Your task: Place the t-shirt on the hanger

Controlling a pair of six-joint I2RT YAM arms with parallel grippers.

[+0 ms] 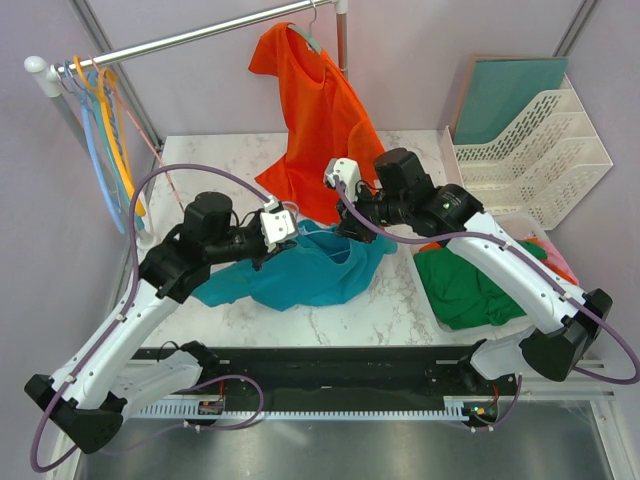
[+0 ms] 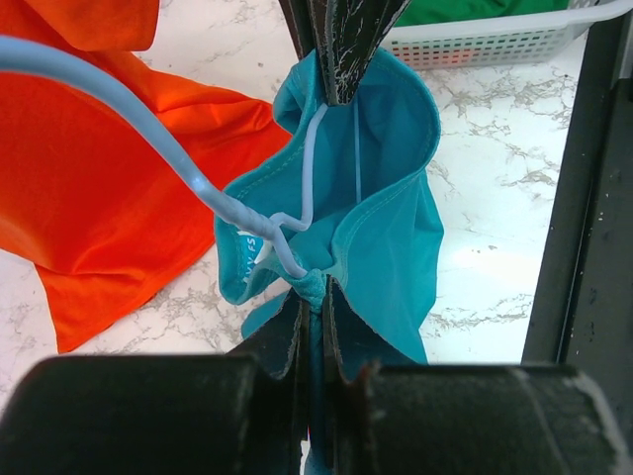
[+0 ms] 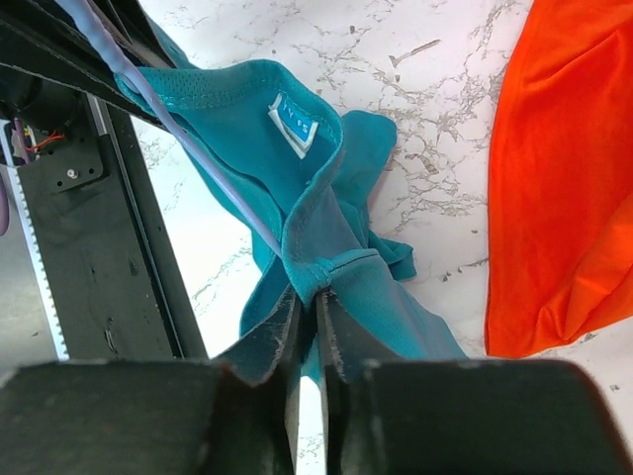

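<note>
Teal t-shirt (image 1: 300, 278) bunched; collar stretched open

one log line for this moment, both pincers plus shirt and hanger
left pincer: shut on t-shirt collar | right pincer: shut on collar, opposite side | hanger: runs into neck opening

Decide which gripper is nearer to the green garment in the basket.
Right. The right gripper pinches the t-shirt just left of the green garment. The left gripper grips the same t-shirt farther left.
</note>
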